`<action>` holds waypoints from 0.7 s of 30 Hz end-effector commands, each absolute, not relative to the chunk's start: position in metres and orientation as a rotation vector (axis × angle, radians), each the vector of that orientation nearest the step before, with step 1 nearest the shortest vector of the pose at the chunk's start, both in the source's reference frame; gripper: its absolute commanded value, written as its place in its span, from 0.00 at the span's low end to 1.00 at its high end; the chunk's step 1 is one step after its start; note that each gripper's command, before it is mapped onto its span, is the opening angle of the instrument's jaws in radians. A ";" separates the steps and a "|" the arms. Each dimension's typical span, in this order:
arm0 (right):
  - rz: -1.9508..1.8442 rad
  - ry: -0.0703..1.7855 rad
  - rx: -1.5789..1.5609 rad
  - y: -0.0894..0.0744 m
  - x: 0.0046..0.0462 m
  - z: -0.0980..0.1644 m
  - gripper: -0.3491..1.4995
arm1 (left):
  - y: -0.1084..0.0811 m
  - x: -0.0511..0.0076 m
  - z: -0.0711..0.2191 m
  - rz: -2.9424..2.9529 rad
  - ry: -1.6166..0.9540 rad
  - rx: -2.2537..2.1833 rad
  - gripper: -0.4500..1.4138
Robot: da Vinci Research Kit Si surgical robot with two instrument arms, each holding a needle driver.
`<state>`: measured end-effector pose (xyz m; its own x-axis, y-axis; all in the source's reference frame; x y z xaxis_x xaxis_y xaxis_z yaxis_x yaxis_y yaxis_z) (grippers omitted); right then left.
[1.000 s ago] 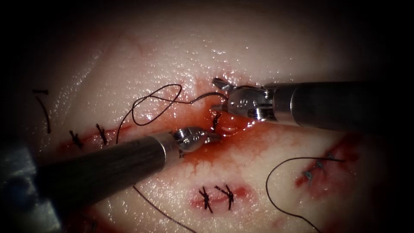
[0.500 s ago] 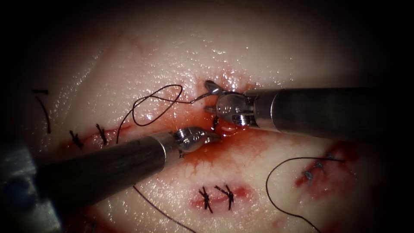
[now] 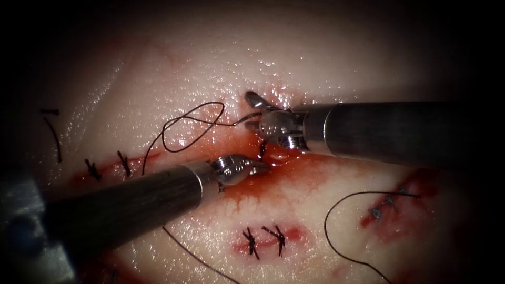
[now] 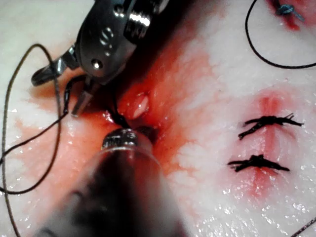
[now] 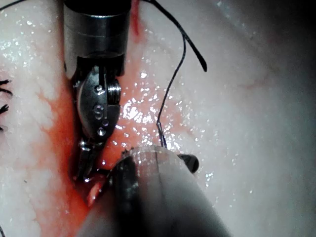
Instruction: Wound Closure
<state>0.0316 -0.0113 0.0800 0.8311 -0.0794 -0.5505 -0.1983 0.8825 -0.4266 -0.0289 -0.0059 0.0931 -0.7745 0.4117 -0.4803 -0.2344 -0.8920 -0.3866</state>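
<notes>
Right tool (image 3: 251, 111): jaws spread, nothing pinched. Has shifted left over the last second, jaws open throughout. Now straddling the needle, with the needle running between the two jaws (clear in the left wrist view too). Reads as lined up for a grab on the needle, not yet closed.

Left tool (image 3: 261, 168): jaws pressed together, tip just below the right jaws and dipped into the cut (image 3: 279, 155). Looks to be pinching the short dark strand that rises from the cut toward the right tool (contact point partly buried in red fluid (image 3: 252, 192), so a judgement). Hasn't moved in that second.

Needle: between the open right jaws. The pale grey curved piece right at the right jaws is the needle. Neither tool visibly on it.

Outward from the jaws:
- Thread loop just left of the right jaws: one, lying flat on the tissue (image 3: 294, 58), with its long leg trailing down beside the left shaft.
- Red fluid pooled around and below the left jaws.
- Finished dark stitches (image 3: 251, 243): two below the left jaws, two more far left of them along a red line.
- Bluish stitches (image 3: 389, 200): about three, well right of both jaws (small, count unsure), with one long dark strand curling off them.
- Cut ends of thread (image 3: 55, 139): two loose pieces, farthest left.
- Tools: two.
</notes>
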 end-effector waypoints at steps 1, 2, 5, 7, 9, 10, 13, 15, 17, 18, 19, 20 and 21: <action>0.069 0.590 -0.492 -0.011 0.0319 0.080 0.82 | -0.006 -0.0295 0.094 2.635 -0.439 -0.816 0.12; 0.073 0.585 -0.493 -0.012 0.0319 0.080 0.80 | -0.006 -0.0295 0.094 2.635 -0.439 -0.816 0.12; 0.077 0.585 -0.492 -0.012 0.0321 0.080 0.58 | -0.006 -0.0296 0.094 2.634 -0.438 -0.816 0.12; 0.066 0.581 -0.497 -0.012 0.0323 0.080 0.14 | -0.006 -0.0296 0.094 2.634 -0.438 -0.816 0.12; 0.035 0.578 -0.489 -0.012 0.0324 0.080 0.00 | -0.006 -0.0296 0.094 2.634 -0.438 -0.816 0.12; 0.013 0.570 -0.495 -0.012 0.0324 0.080 0.00 | -0.006 -0.0295 0.094 2.634 -0.438 -0.816 0.12; -0.030 0.583 -0.493 -0.012 0.0322 0.080 0.00 | -0.006 -0.0295 0.094 2.634 -0.438 -0.816 0.12; -0.058 0.609 -0.490 -0.012 0.0319 0.080 0.00 | -0.006 -0.0295 0.094 2.634 -0.438 -0.815 0.12; -0.072 0.644 -0.479 -0.012 0.0315 0.081 0.00 | -0.006 -0.0296 0.094 2.634 -0.439 -0.815 0.12; -0.077 0.655 -0.474 -0.012 0.0310 0.080 0.00 | -0.006 -0.0296 0.094 2.634 -0.439 -0.815 0.12; -0.083 0.669 -0.469 -0.012 0.0306 0.080 0.00 | -0.006 -0.0295 0.094 2.634 -0.439 -0.816 0.12; -0.080 0.690 -0.457 -0.012 0.0302 0.080 0.00 | -0.006 -0.0295 0.094 2.634 -0.439 -0.816 0.12; -0.034 0.737 -0.416 -0.011 0.0295 0.080 0.00 | -0.006 -0.0295 0.094 2.634 -0.439 -0.816 0.12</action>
